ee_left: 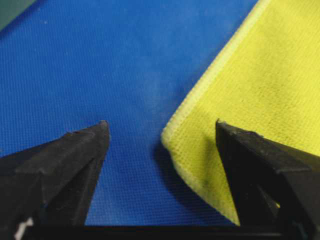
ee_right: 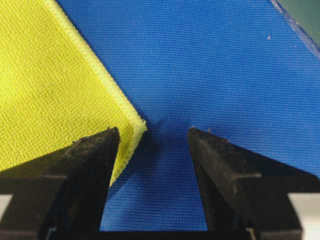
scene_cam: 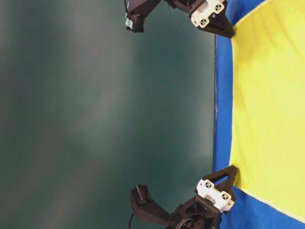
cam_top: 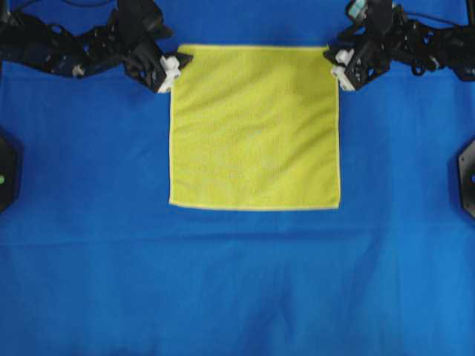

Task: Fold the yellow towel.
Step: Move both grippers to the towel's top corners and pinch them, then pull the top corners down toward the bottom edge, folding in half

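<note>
The yellow towel [cam_top: 254,126] lies flat and unfolded on the blue cloth, near its far edge. My left gripper [cam_top: 177,65] stands open at the towel's far left corner. In the left wrist view that gripper [ee_left: 161,123] has the towel [ee_left: 260,80] corner between its jaws, with one finger over the towel and the other over blue cloth. My right gripper [cam_top: 335,65] is open at the far right corner. In the right wrist view this gripper [ee_right: 153,129] has the towel [ee_right: 50,90] corner just inside its gap. Neither gripper grips the towel.
A large blue cloth [cam_top: 237,282] covers the whole table, with faint creases toward the front. Black arm bases sit at the left edge [cam_top: 6,170] and the right edge [cam_top: 467,174]. The cloth's far edge [scene_cam: 215,95] runs close behind the towel [scene_cam: 271,105].
</note>
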Available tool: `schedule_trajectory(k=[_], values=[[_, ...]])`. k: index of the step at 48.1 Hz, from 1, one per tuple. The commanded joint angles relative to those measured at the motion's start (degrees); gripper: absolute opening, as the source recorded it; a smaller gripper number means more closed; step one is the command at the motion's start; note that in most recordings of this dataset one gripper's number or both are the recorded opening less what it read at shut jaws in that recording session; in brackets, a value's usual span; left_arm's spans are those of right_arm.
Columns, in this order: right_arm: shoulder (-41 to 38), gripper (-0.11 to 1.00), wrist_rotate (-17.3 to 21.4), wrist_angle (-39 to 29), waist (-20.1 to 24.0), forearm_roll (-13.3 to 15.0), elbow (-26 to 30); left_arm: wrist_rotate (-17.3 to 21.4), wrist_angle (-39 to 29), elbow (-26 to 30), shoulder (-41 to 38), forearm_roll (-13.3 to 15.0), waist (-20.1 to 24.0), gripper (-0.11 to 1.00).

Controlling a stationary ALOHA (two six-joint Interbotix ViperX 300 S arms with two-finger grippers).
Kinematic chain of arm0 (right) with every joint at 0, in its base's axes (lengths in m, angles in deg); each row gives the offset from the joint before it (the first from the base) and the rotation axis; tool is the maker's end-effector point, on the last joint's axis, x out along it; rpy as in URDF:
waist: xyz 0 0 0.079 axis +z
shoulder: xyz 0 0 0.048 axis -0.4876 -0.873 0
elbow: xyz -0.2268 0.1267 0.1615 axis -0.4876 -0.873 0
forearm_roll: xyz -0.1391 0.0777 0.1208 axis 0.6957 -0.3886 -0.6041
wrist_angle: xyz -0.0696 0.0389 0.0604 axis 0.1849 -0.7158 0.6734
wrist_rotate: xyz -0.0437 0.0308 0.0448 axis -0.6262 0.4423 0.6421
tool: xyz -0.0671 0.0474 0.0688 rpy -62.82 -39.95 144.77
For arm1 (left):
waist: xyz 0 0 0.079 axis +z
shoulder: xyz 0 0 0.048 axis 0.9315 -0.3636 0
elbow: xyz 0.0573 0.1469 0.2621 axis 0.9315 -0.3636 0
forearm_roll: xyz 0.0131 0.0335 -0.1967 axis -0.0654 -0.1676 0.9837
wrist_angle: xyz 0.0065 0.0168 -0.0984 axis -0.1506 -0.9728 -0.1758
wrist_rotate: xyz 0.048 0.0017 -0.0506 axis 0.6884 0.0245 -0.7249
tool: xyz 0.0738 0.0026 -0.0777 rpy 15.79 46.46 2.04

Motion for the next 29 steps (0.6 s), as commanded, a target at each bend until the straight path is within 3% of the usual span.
schedule_trajectory(k=[1, 12, 21, 25, 29], values=[[0.09, 0.6, -0.09, 0.53, -0.18, 0.09, 0.97, 0.18, 0.26, 0.79, 0.62, 0.0, 0.62, 0.78], [-2.46, 0.51, -0.18, 0.53, -0.18, 0.0, 1.41, 0.18, 0.0, 1.23, -0.09, 0.0, 0.62, 0.54], [-2.29, 0.03, -0.09, 0.62, -0.18, 0.0, 1.41, 0.88, -1.76, 1.41, -0.18, 0.0, 0.09, 0.2], [-2.2, 0.01, 0.0, 0.53, -0.09, -0.09, 1.49, 1.23, -2.11, 1.41, -0.18, 0.0, -0.44, 0.04], [-1.58, 0.01, 0.18, 0.44, -0.18, 0.0, 1.49, 1.32, -2.29, 1.41, -0.09, 0.0, -0.53, 0.03]])
